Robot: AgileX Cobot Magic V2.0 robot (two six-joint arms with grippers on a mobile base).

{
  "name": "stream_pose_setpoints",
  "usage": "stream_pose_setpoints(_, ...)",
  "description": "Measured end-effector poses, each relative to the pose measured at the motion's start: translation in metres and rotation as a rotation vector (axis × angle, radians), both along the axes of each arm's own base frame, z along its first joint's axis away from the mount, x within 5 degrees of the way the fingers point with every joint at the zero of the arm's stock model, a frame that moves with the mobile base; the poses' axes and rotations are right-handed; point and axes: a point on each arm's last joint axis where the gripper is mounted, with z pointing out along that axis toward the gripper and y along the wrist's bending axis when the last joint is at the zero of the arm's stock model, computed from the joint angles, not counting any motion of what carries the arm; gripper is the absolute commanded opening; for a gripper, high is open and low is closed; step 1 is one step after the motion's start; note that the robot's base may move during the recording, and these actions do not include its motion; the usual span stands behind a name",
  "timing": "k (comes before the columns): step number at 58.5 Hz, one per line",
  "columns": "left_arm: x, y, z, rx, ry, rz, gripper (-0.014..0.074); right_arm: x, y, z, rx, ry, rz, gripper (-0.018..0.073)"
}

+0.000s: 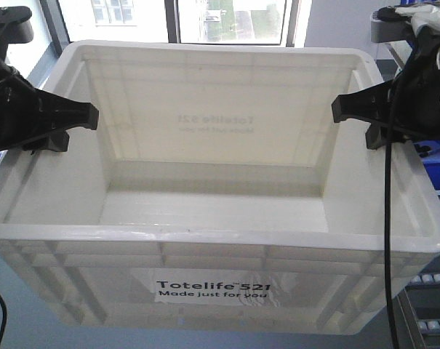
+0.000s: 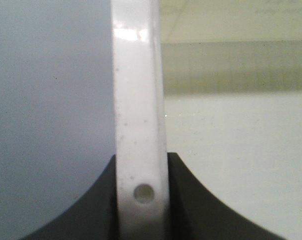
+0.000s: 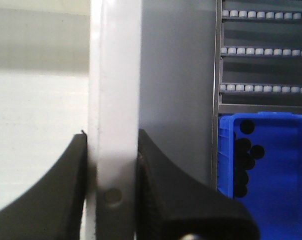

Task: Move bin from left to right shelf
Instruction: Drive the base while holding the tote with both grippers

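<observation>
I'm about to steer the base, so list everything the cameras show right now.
bin: one, white, centre of front view, nothing inside
print: one, black lettering, on the bin's near side
blue crate: one, blue, beyond the bin's right wall, dark round items inside
roller rack: one, grey, below the blue crate
window: one, bright, behind the bin's far wall
cable: one, black, hanging from the right arm past the bin's right corner
left gripper: one, black, shut on the bin's left rim
right gripper: one, black, shut on the bin's right rim
</observation>
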Motion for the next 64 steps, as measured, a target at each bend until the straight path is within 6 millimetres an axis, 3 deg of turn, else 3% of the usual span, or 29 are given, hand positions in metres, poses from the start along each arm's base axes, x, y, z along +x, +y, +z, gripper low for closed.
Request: stream_pose_setpoints(64, 0.0, 0.0, 0.0, 0.0, 0.0, 0.0, -0.0006, 0.0, 0.0, 0.0, 0.0, 0.0, 0.0, 0.0013)
